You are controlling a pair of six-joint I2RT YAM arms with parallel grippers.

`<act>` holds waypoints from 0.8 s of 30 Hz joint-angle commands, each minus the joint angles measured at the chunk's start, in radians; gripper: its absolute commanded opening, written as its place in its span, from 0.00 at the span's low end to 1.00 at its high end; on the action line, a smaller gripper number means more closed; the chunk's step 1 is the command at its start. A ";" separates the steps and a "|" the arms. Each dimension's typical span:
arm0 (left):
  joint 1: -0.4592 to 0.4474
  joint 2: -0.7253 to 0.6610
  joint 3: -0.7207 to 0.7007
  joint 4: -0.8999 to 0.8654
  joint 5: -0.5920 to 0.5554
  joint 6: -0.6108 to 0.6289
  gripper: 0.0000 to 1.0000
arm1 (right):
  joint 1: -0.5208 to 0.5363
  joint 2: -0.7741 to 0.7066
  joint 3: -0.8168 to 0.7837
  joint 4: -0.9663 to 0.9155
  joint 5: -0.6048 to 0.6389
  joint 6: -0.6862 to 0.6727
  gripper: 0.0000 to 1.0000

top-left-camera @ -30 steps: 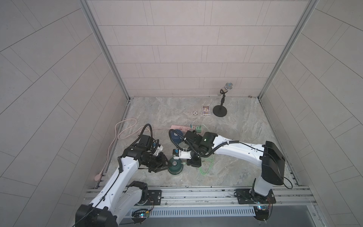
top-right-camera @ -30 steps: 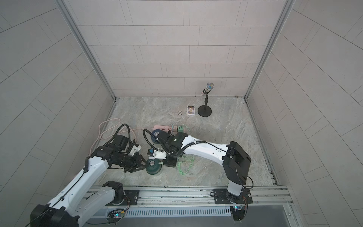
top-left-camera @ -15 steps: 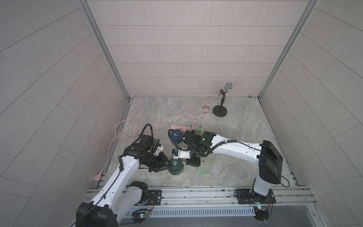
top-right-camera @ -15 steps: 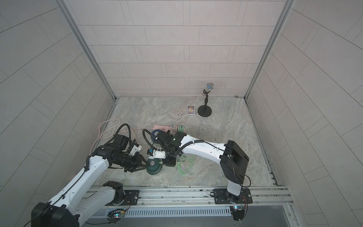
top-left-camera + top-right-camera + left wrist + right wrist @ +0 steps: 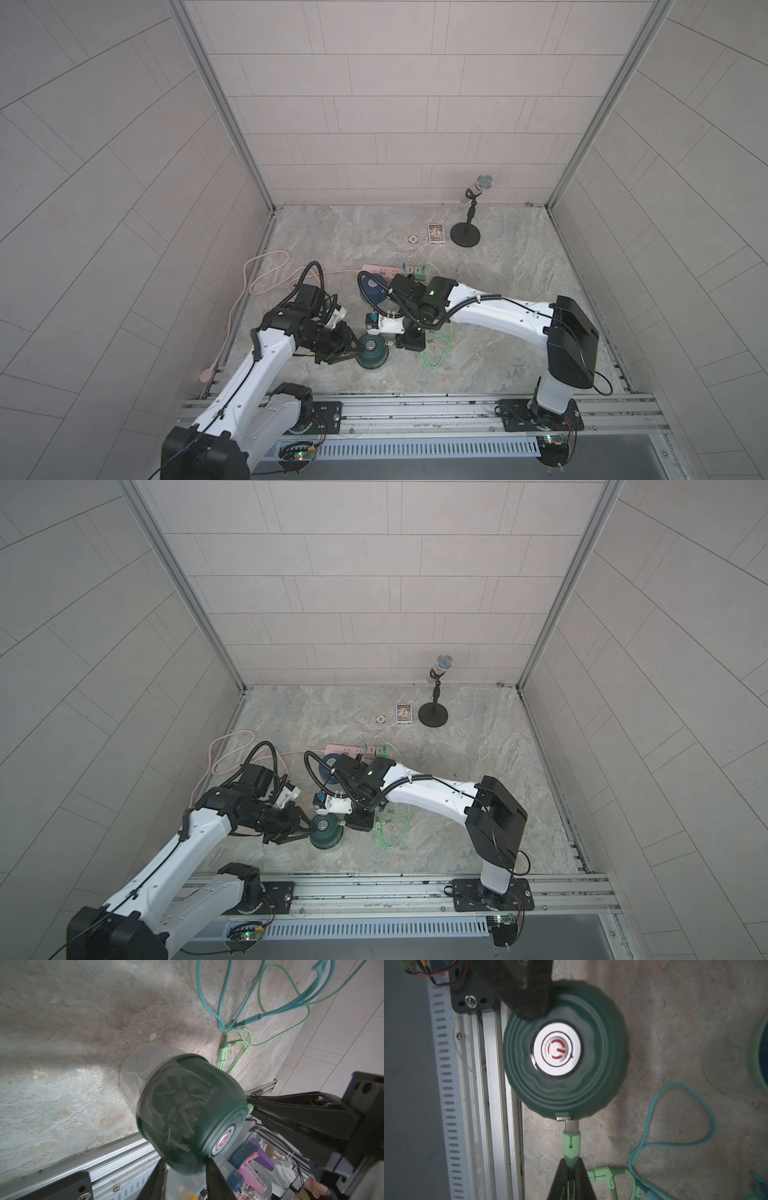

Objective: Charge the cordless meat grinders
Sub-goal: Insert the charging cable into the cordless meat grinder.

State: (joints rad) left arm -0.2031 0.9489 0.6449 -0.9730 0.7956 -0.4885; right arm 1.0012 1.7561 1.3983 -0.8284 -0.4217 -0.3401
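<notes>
Left gripper (image 5: 186, 1160) is grasping the dark green grinder (image 5: 187, 1105). Its jaws are standing partly apart and both fingertips (image 5: 208, 1162) are pressing on the dome's side wall. In the right wrist view, one black finger is lying against the dome's rim.

Right gripper (image 5: 571, 1164) is clenching on the light-green plug (image 5: 571, 1142), with its fingers nearly meeting around the plug's body. The plug's metal tip is touching the port on the grinder's lower edge. Cannot tell how far in it is sitting.

In both top views the dark green grinder (image 5: 372, 352) is standing upright on the stone floor (image 5: 498, 291) near the front rail (image 5: 415, 405). The two grippers are coming at it from opposite sides. A clear cup (image 5: 135, 1064) is showing under the dome.

The dark blue grinder (image 5: 371, 288) is sitting farther back, just in front of the pink power strip (image 5: 380, 269). The right arm's hose is partly hiding it.

A teal cable (image 5: 714, 1124) is lying in loops on the floor beside the right gripper.
</notes>
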 commanded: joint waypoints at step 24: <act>0.002 0.004 -0.014 -0.008 -0.034 0.016 0.33 | 0.013 0.015 0.055 -0.083 -0.018 -0.014 0.08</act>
State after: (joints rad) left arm -0.2031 0.9493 0.6449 -0.9707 0.8021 -0.4885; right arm 1.0080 1.7573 1.4471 -0.8783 -0.4377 -0.3401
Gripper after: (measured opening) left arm 0.331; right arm 0.081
